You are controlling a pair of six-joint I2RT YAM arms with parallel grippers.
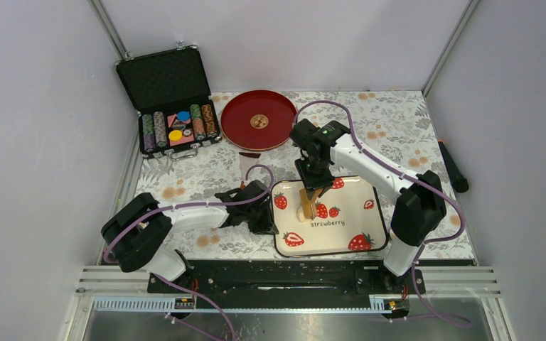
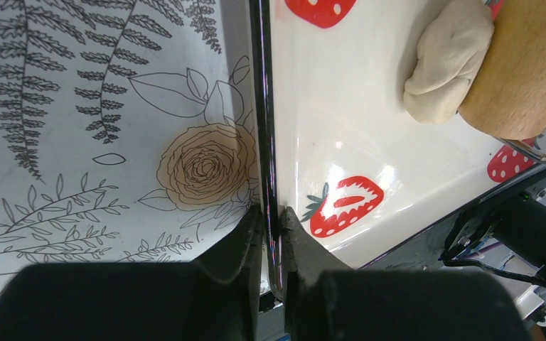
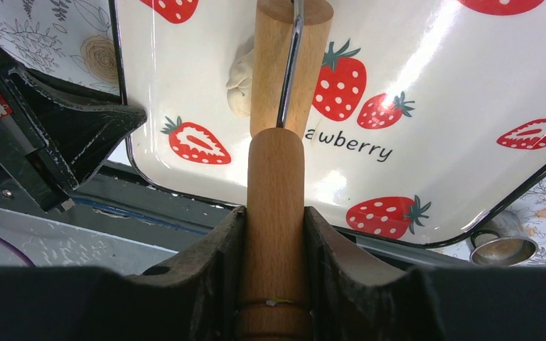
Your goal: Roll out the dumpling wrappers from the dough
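Here the left jaws pinch tight on the black rim of the strawberry tray (image 2: 341,114), while the right jaws clamp the handle of the wooden roller (image 3: 275,213); its drum rests against the dough (image 2: 446,60), a lump on the tray

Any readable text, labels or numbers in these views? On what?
"strawberry": printed on the tray, top view.
"awberry": the same word in the right wrist view, its start hidden behind the roller.
Gold emblem on the red plate: too small to read.
Chips in the case: markings too small to read.
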